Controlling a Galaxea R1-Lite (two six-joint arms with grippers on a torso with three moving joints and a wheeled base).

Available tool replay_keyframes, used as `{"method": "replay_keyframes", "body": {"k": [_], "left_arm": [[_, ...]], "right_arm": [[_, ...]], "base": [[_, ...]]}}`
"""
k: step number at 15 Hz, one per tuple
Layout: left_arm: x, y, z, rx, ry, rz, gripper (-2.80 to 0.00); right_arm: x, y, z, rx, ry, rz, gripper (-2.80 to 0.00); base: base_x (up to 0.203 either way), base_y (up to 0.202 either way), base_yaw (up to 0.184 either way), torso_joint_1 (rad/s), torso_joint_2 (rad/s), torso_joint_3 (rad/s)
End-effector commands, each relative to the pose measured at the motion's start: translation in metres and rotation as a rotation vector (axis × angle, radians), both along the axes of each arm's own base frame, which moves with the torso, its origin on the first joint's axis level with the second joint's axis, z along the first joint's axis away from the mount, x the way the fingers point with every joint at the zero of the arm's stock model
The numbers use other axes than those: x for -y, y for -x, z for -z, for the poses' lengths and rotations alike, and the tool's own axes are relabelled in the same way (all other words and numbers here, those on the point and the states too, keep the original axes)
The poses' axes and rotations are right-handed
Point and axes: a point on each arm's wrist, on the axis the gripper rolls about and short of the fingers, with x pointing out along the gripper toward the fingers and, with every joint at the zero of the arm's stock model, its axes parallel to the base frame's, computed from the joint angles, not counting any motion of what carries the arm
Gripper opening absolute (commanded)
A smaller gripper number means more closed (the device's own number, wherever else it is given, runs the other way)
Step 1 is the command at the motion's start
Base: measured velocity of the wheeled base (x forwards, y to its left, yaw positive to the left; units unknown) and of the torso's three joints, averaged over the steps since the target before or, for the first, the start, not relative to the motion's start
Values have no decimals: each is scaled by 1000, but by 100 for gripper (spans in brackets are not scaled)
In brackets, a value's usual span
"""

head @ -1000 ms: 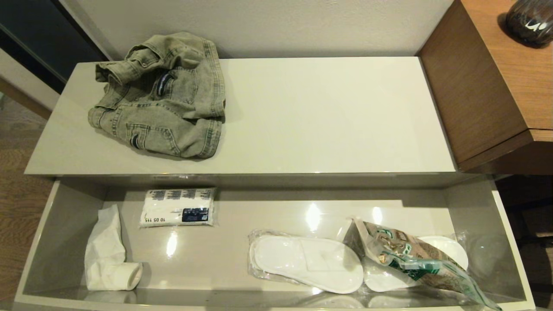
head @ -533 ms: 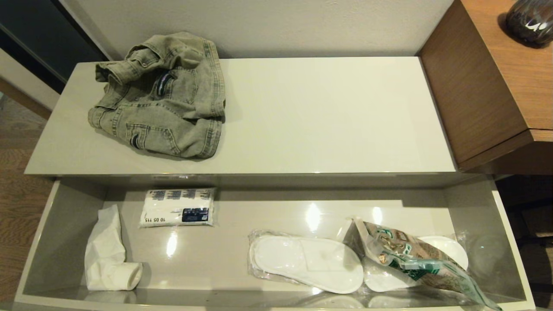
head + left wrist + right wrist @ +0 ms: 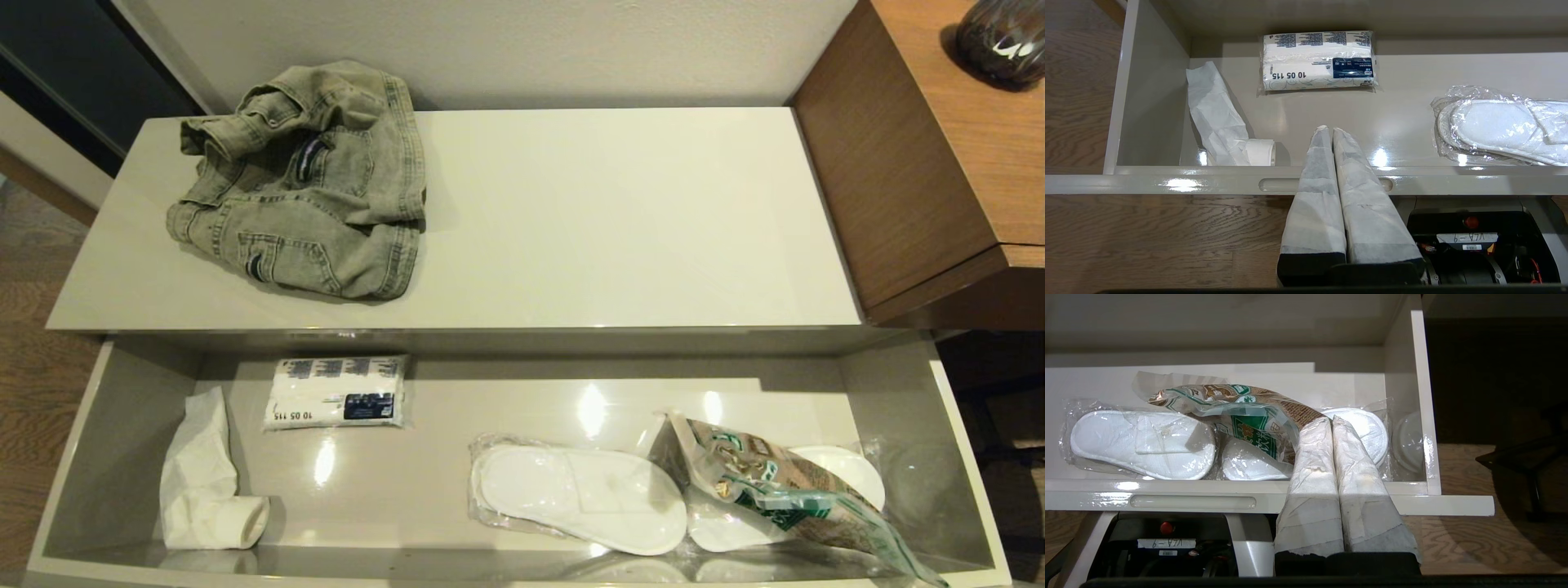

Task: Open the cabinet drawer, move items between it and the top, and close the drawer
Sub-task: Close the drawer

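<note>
I am viewing the cabinet drawer [image 3: 122, 457] standing pulled fully out below the top [image 3: 620, 220]. The denim garment [image 3: 306, 184] is lying crumpled on the top's left part, toward the back wall. The food bag [image 3: 788, 486] is sitting inside the drawer at its right end, leaning tilted across the wrapped slippers [image 3: 584, 498], touching them; one slipper is lying left of the bag, the other is partly under it.

The tissue pack [image 3: 336, 392] is lying in the drawer's left half near the back wall. A crumpled white paper bag [image 3: 204, 482] is resting in the left front part, against the side wall.

The left gripper [image 3: 1327, 130] is hovering before the drawer's front edge, over a handle slot [image 3: 1278, 185], fingers [image 3: 1349, 163] clenched together on nothing. The right gripper [image 3: 1332, 420] is hovering at the front edge toward the drawer's right end, fingers [image 3: 1314, 457] also pressed together, empty; in the right wrist view their tips are overlapping the bag, and I cannot tell whether they are touching it. Neither arm is showing in the head view.

The brown desk [image 3: 963, 147] is standing to the right of the top, carrying a dark round object [image 3: 1002, 39].
</note>
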Motion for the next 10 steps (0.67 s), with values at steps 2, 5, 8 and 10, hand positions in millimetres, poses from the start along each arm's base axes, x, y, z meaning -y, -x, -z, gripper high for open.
{"method": "replay_keyframes", "body": {"k": [2, 5, 8, 10], "left_arm": [[0, 0, 0, -3, 0, -1, -280], [0, 0, 0, -3, 0, -1, -280], [0, 0, 0, -3, 0, -1, -280], [0, 0, 0, -3, 0, -1, -280]], "right_arm": [[0, 0, 0, 0, 0, -1, -280], [0, 0, 0, 0, 0, 0, -280], [0, 0, 0, 0, 0, 0, -280], [0, 0, 0, 0, 0, 0, -280]], "base": [[0, 0, 0, 0, 0, 0], [0, 0, 0, 0, 0, 0], [0, 0, 0, 0, 0, 0], [0, 0, 0, 0, 0, 0]]}}
